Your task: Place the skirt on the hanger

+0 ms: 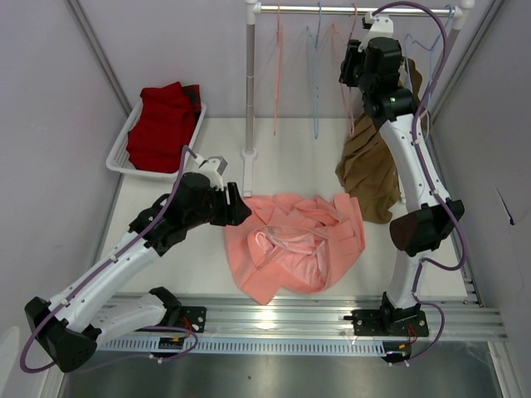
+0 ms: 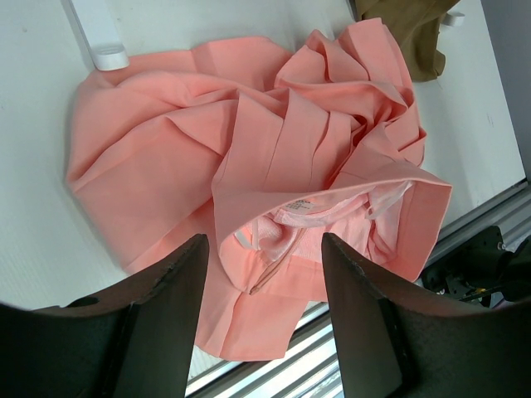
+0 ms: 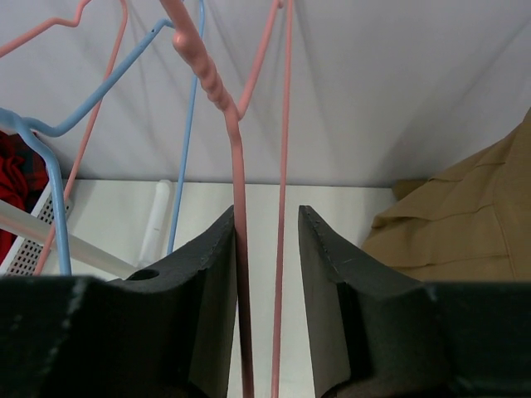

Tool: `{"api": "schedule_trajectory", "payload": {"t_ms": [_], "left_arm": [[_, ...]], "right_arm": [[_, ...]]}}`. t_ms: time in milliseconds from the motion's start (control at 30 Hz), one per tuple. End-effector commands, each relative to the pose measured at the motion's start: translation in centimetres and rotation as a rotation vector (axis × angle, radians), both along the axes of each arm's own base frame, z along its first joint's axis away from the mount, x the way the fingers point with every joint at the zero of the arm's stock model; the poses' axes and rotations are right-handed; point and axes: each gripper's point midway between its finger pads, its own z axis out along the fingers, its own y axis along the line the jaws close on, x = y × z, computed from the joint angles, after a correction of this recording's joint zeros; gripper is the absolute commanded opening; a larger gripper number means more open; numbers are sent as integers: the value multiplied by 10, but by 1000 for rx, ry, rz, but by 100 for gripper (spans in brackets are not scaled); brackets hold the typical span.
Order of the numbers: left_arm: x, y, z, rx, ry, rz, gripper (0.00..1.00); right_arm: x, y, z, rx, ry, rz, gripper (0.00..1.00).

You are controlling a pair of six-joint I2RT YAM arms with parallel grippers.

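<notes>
**Step in hand:** fetching the hanger; the skirt is not yet on it.

**Right gripper** (image 3: 265, 217): raised to the clothes rail (image 1: 357, 10). Its fingers stand narrowly apart and are not clamped. Two strands of the salmon-pink wire hanger (image 3: 239, 166) run down between them. One strand lies against the inner face of the finger on the left of the wrist view, and the other runs free in the gap. The hanger's twisted neck is above the fingertips. Light-blue wire hangers (image 3: 189, 124) hang just beyond the fingers, to the left in that view. A brown garment (image 3: 465, 215) hangs off to the right in that view.

**Left gripper** (image 2: 264, 247): fingers wide apart and holding nothing, poised over the near edge of the skirt (image 2: 249, 149). The skirt lies crumpled on the table (image 1: 290, 157), directly under and ahead of this gripper. Its waistband opening with the label faces the fingers.

**Next move, as judged:** the right fingers need to close on the pink strands only, clear of the blue wires. The hook must then be lifted off the rail and carried down to the skirt. The left gripper is well placed to pinch the waistband.

**Containers:** a white basket (image 1: 116, 157) sits beyond the left gripper, well apart from it, and holds a dark red cloth (image 1: 166, 124).
</notes>
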Motion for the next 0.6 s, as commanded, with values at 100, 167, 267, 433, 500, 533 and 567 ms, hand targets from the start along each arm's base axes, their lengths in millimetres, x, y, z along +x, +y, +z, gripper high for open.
{"api": "schedule_trajectory", "payload": {"t_ms": [100,167,267,433,500,533,567], "left_arm": [[-1,0,18,-23,-52,-6,62],[-1,1,19,-24,-55,-5,62],[-2,2,19,-22,-57,-3,62],[-3,4,20,-22,-58,-2,62],[-3,4,21,-24,-61,-2,61],[-3,4,21,-24,-61,-2,61],[-3,3,20,-24,-59,-1,61]], "right_arm": [[-16,-7,35,-18,-68,-6,38],[-15,-6,34,-21,-64,-3,38],[-11,-5,32,-21,-58,7,36],[-10,-2,36,-12,-69,23,26],[-11,0,37,-13,-68,34,20],[-12,2,39,-11,-70,46,18],[-13,2,40,-10,-72,50,10]]}}
